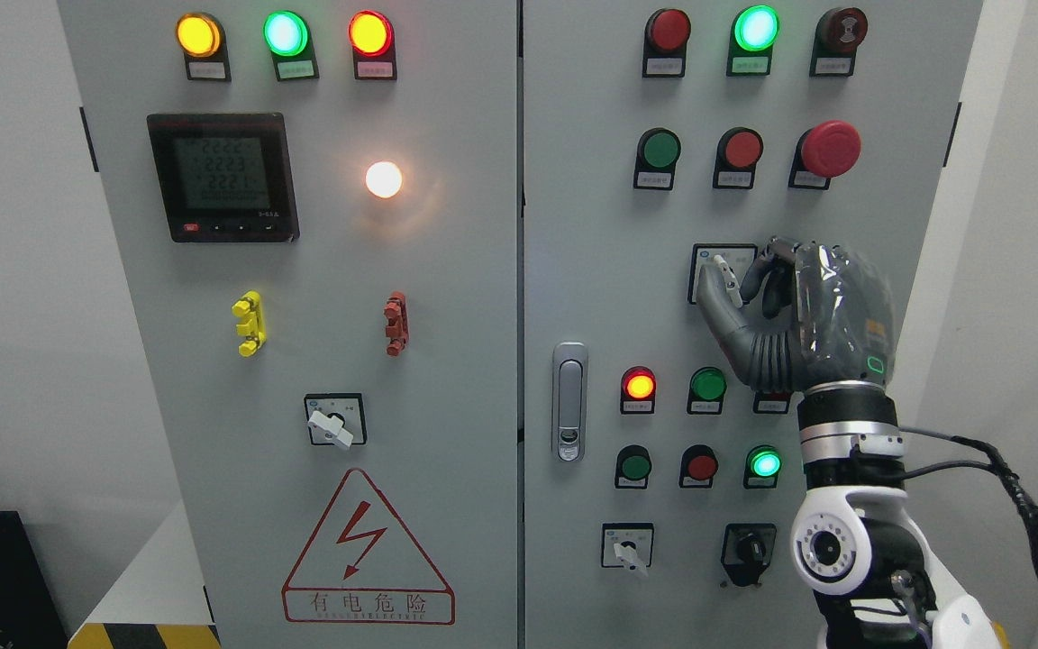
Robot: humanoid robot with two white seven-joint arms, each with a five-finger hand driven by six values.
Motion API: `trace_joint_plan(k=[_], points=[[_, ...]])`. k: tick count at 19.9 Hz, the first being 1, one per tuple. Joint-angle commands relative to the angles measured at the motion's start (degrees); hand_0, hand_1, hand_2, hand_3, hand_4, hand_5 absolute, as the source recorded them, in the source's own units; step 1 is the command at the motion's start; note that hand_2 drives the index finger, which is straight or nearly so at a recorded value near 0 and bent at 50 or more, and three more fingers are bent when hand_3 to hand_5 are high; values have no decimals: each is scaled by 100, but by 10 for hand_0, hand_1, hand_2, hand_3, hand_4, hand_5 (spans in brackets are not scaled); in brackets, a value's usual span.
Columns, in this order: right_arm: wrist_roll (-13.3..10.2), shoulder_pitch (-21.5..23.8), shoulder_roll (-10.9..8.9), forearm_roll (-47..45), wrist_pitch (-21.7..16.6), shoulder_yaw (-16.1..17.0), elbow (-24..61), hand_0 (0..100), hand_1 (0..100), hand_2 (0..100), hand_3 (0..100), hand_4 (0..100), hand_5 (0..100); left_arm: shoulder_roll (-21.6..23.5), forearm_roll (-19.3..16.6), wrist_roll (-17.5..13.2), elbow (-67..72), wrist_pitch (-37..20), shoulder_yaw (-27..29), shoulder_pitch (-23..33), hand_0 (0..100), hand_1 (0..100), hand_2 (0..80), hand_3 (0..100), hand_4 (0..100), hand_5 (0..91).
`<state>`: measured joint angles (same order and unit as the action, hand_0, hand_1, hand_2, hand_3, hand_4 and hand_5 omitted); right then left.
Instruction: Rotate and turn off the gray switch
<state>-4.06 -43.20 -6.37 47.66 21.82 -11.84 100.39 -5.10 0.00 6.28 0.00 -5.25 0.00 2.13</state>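
Observation:
The gray rotary switch [728, 278] sits on a white square plate [708, 257] in the middle of the right cabinet door. My right hand [733, 281] comes up from the lower right and covers most of it. The thumb [710, 290] presses the left side of the light-gray knob, and the curled fingers [767, 270] close on its right side. Only a sliver of the knob shows between them, tilted slightly. The left arm is out of view.
A red mushroom button [830, 149] is above the hand, and lit and unlit buttons [707, 386] are below it. Other rotary switches [332, 422] [629, 548] and a black selector [747, 550] sit lower. The door latch [569, 401] is left of the hand.

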Motion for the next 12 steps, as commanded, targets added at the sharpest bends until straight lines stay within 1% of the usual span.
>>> trace_joint_plan(k=[1, 4, 7, 12], points=[[10, -4, 13, -11, -2, -20, -19, 497, 381, 730, 982, 881, 998, 0, -44, -4, 132, 6, 185, 7, 120, 389, 0, 0, 0, 0], [10, -4, 22, -11, -2, -38, -45, 503, 366, 725, 988, 885, 998, 0, -44, 5, 132, 6, 184, -2, 120, 389, 0, 0, 0, 0], [10, -13, 74, -2, -2, -38, -45, 512, 360, 719, 994, 889, 999, 0, -44, 5, 132, 6, 185, -2, 120, 389, 0, 0, 0, 0], [1, -13, 66, -2, -2, -38, -45, 522, 350, 726, 998, 889, 1000, 0, -44, 5, 132, 6, 176, -2, 120, 389, 0, 0, 0, 0]])
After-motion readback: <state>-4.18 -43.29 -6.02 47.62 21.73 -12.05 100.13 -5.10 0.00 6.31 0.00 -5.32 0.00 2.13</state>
